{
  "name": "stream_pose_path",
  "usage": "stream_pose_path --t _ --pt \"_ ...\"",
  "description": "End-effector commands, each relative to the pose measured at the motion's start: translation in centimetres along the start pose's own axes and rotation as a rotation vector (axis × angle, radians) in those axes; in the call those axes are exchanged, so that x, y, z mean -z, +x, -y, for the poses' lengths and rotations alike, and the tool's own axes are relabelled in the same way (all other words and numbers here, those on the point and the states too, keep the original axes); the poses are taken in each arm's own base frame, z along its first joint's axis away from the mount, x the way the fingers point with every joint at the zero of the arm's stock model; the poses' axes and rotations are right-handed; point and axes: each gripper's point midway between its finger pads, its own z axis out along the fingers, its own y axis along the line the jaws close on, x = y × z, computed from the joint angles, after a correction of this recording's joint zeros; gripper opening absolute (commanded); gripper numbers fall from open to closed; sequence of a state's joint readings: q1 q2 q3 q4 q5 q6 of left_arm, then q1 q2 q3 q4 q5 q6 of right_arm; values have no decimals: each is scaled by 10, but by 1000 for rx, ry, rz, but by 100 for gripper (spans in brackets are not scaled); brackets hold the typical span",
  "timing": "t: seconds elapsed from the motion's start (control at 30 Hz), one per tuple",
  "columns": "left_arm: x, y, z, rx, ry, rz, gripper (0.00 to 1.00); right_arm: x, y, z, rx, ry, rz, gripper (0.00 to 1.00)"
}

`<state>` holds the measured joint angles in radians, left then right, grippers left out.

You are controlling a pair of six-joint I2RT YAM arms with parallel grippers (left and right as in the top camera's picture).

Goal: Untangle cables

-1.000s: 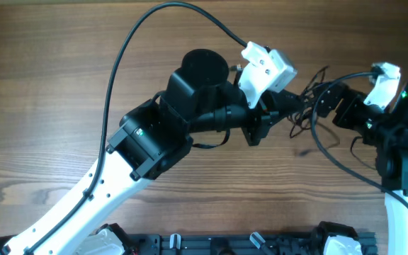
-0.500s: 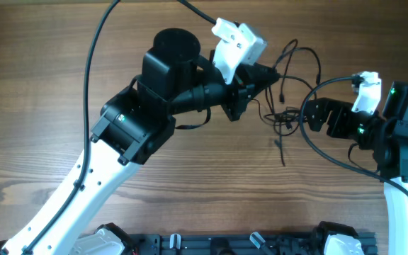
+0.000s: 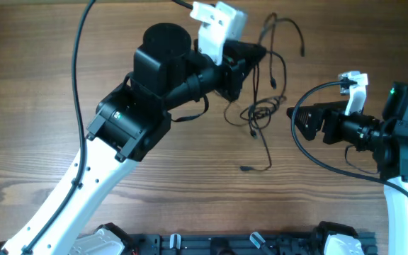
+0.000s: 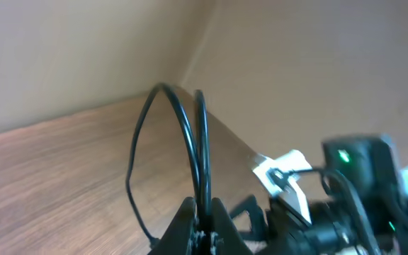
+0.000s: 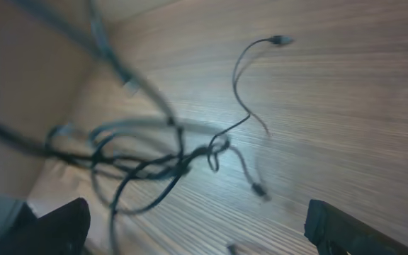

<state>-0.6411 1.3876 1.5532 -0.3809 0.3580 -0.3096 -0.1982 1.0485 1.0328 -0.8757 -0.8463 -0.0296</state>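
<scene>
My left gripper is pinched shut on several thin black strands of the cables. Its own wrist camera shows this up close: the strands come straight out of the tips and rise in two tall loops. From above, that pinch is too dark for me to see well.

Between my two grippers, the rest of the cables hang in a small messy clump above the wooden table. One loose strand trails away from the clump to a little plug.

My right gripper is spread wide and holds nothing. The clump is just in front of it. Only its wrist camera shows the tight knot in the middle.
</scene>
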Motion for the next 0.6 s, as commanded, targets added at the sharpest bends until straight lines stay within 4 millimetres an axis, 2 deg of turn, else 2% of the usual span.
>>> stream_pose_path --t 0.0,0.07,0.23,0.4,0.57 --pt "10 -26 -5 102 -50 100 4 1 0 -20 89 -126 7 100" --pt "11 -30 1 95 -20 113 4 1 -1 -23 156 -147 14 100" --pt "12 -31 31 66 143 88 4 1 -6 -23 272 -145 39 100" --pt "15 -29 53 56 246 68 4 1 -16 -24 319 -147 77 100" --pt "15 -31 77 40 312 87 4 -1 -17 -23 317 -156 74 100"
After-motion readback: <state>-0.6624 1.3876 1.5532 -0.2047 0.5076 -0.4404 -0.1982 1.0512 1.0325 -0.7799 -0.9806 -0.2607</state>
